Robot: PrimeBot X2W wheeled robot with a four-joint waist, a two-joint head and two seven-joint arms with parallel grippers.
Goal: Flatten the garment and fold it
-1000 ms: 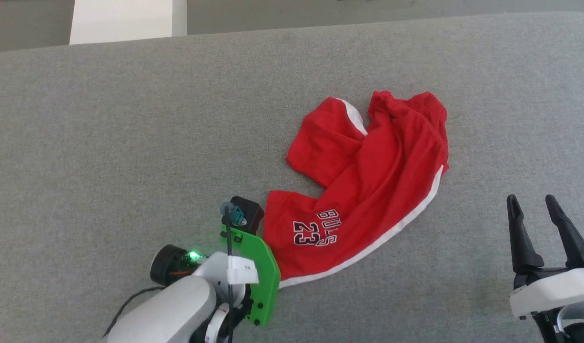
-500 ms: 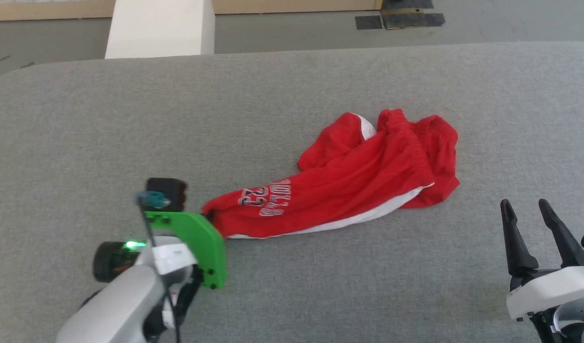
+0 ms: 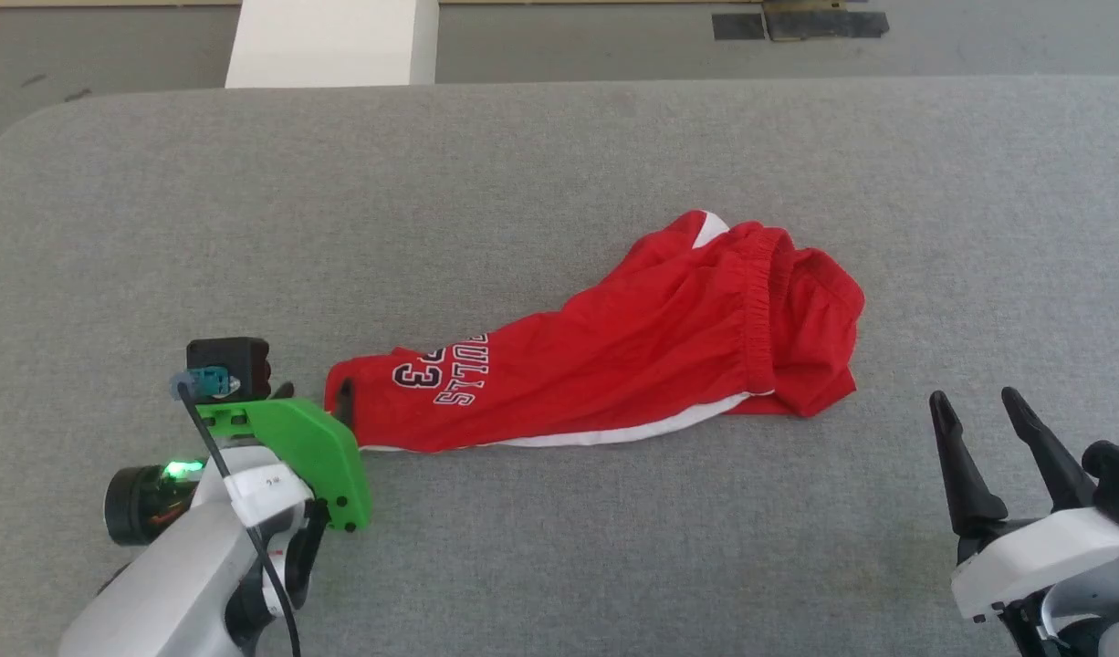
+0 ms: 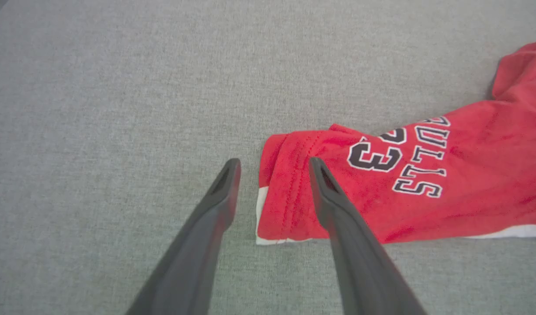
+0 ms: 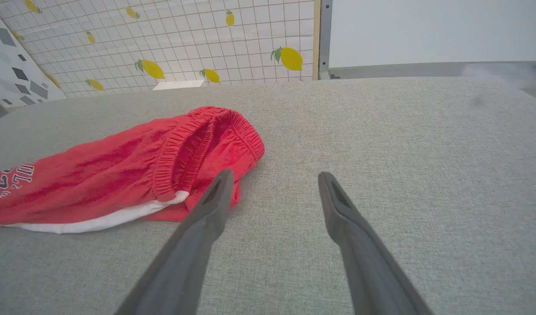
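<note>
The garment (image 3: pixel 614 365), red shorts with a white side stripe, lies stretched out lengthwise on the grey table (image 3: pixel 523 182). Its "BULLS 23" leg points left and its gathered waistband (image 3: pixel 760 301) is bunched at the right. My left gripper (image 3: pixel 315 394) is at the hem of that leg. In the left wrist view it (image 4: pixel 274 161) stands open over the hem corner (image 4: pixel 285 192), one finger above the fabric and one above bare table, gripping nothing. My right gripper (image 3: pixel 972 398) is open and empty to the lower right of the waistband (image 5: pixel 193 148), its fingertips (image 5: pixel 275 174) just short of the cloth.
The table's far edge and rounded left corner (image 3: pixel 12 137) border grey floor. A white block (image 3: pixel 331 41) stands beyond the far edge, with dark patches (image 3: pixel 797 23) on the floor. A lemon-patterned wall (image 5: pixel 185 39) rises behind the table. Bare table surrounds the shorts.
My left gripper dragged the printed leg leftward, drawing the crumpled shorts into a long shape, then opened and released the hem. The head camera also shifted. The right gripper stayed open.
</note>
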